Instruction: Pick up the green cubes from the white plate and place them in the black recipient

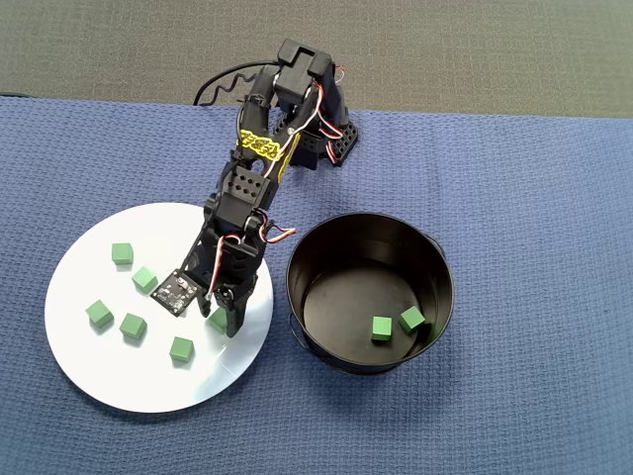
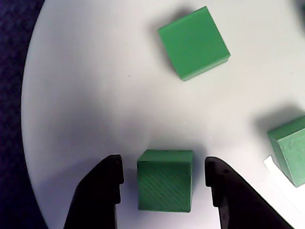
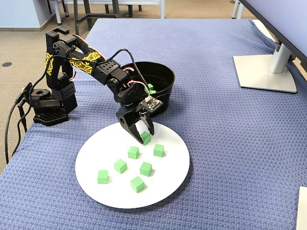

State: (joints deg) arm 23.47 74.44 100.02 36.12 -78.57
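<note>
A blue woven cloth (image 3: 230,143) covered the desk, and a monitor stand (image 3: 266,72) rested on it at the right of the fixed view. The white plate (image 1: 89,356) lay flat on the cloth, to the left of the black recipient (image 1: 435,267) in the overhead view and nearly touching its wall. The recipient stood upright, and two green cubes lay on its shiny floor, one (image 1: 381,329) just beside the other (image 1: 411,318), toward the lower right of the opening.

The arm (image 1: 247,188) reached from its base at the top of the overhead view down over the plate's right edge, its small camera board (image 1: 176,290) facing up.

The end effector (image 2: 164,179) was lowered to the plate with its jaws spread apart, one finger (image 2: 102,191) on each side of a green cube (image 2: 165,180). In the wrist view a narrow gap showed between each fingertip and the cube, so it gripped nothing. That cube sat on the plate near the rim closest to the recipient.

Six more cubes lay loose on the plate in the fixed view, all apart from one another: (image 3: 158,150), (image 3: 133,152), (image 3: 146,168), (image 3: 120,166), (image 3: 137,184) and (image 3: 102,177).
</note>
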